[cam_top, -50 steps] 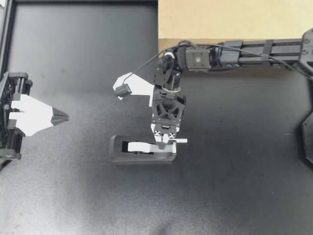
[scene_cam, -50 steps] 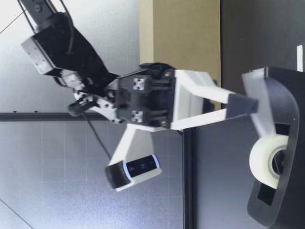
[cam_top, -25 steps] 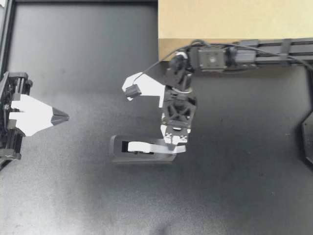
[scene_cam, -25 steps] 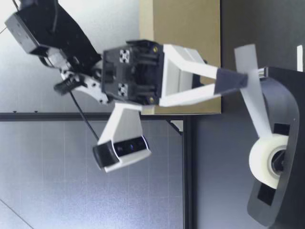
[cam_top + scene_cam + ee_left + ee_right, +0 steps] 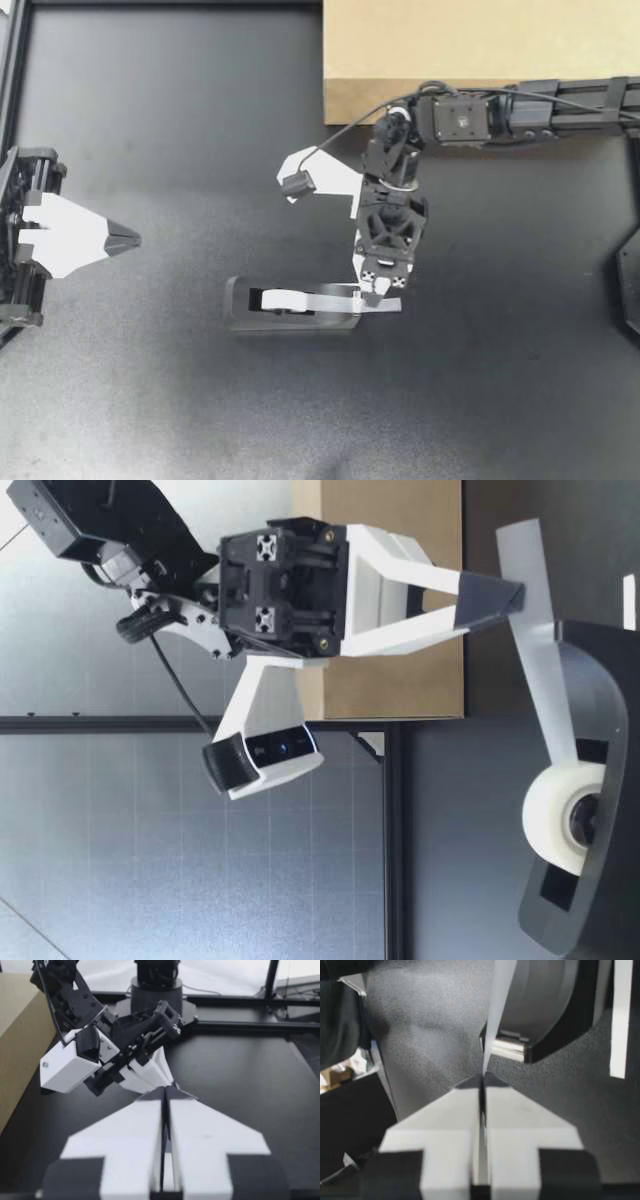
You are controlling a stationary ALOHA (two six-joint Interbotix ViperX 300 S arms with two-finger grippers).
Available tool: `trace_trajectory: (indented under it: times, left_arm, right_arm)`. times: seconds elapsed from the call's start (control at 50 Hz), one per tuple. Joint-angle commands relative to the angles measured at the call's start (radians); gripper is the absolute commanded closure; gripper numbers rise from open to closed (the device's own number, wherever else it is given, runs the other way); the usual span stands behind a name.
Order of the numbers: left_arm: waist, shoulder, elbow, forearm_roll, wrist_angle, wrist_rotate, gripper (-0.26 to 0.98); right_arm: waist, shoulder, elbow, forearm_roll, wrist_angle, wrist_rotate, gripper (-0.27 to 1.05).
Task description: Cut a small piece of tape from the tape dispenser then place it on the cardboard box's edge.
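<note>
Pose: my left gripper (image 5: 128,240) is parked at the table's left edge, fingers pressed together, holding nothing. Mid-table, the black plastic tape dispenser (image 5: 290,306) lies on the black table surface (image 5: 180,120), well apart from the tan cardboard box (image 5: 480,45). My right arm reaches in alongside the box's near edge, wrist bent downward. The right gripper (image 5: 373,297) is pinched tight on the translucent white tape strip (image 5: 540,670). The strip runs straight from the white roll (image 5: 560,820) up past the dispenser's cutter end to the fingertips above it.
</note>
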Motion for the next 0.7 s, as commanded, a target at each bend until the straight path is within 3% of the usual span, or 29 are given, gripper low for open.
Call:
trace_trajectory:
  times: [0.0,0.68]
  left_arm:
    - [-0.002,0.005,-0.014,0.0,-0.008,0.0,0.84]
    - [-0.002,0.02,-0.011,-0.002,-0.011,0.0,0.84]
  right_arm:
    - [-0.011,-0.051,-0.003,0.002,0.0,-0.002,0.87]
    - [-0.011,-0.008,0.097,0.0,-0.172,-0.028,0.87]
